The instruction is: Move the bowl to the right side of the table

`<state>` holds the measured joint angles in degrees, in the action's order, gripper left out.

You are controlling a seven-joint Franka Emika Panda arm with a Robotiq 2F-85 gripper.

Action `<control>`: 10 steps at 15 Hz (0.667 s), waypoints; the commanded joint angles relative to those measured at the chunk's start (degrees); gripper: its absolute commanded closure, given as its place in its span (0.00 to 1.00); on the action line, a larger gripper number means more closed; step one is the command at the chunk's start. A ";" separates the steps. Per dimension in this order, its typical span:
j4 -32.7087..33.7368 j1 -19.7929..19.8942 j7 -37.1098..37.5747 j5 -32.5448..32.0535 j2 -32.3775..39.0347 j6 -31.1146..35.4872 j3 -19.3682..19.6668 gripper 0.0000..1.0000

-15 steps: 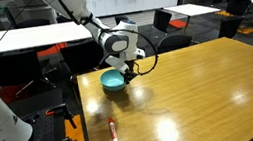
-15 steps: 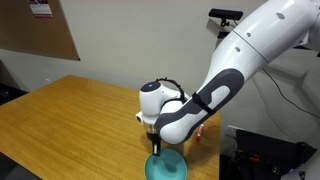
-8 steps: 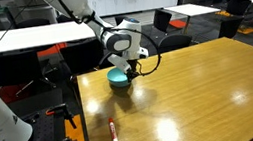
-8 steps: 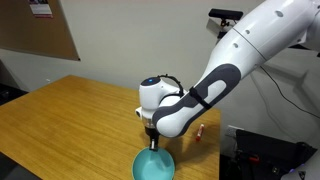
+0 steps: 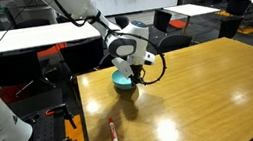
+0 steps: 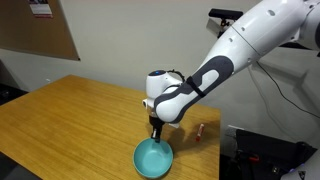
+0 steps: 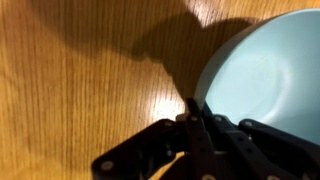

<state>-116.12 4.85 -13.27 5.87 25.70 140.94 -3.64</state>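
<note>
The small teal bowl (image 5: 123,79) hangs just above the glossy light-brown wooden table (image 5: 210,88), lifted by its rim. It shows in both exterior views (image 6: 152,158) and fills the upper right of the wrist view (image 7: 265,65). My gripper (image 5: 130,71) is shut on the bowl's rim, one finger inside and one outside; it also shows in an exterior view (image 6: 155,131) and in the wrist view (image 7: 193,108). The bowl casts a shadow on the table (image 7: 80,90) below it.
A red-and-white marker pen (image 5: 112,130) lies on the table near its front corner, and shows as a small reddish object (image 6: 199,129) in an exterior view. White-topped tables (image 5: 21,38) and black chairs (image 5: 169,19) stand behind.
My gripper has carried the bowl, lifted by its rim, a short way across the table, away from the marker-side edge. The marker has not moved.
</note>
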 commanded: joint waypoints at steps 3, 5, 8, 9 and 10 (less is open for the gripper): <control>0.60 3.69 -0.29 5.53 -0.59 -0.57 0.15 0.99; 0.32 4.65 0.12 6.72 -0.87 -0.18 0.72 0.99; 0.01 6.05 0.40 8.07 -1.11 0.14 1.36 0.99; -0.09 6.40 0.55 8.56 -1.19 0.17 1.57 0.99; -0.18 6.90 0.48 9.24 -1.20 0.31 1.76 0.99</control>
<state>-115.90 10.71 -13.27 12.77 25.68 141.04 -2.25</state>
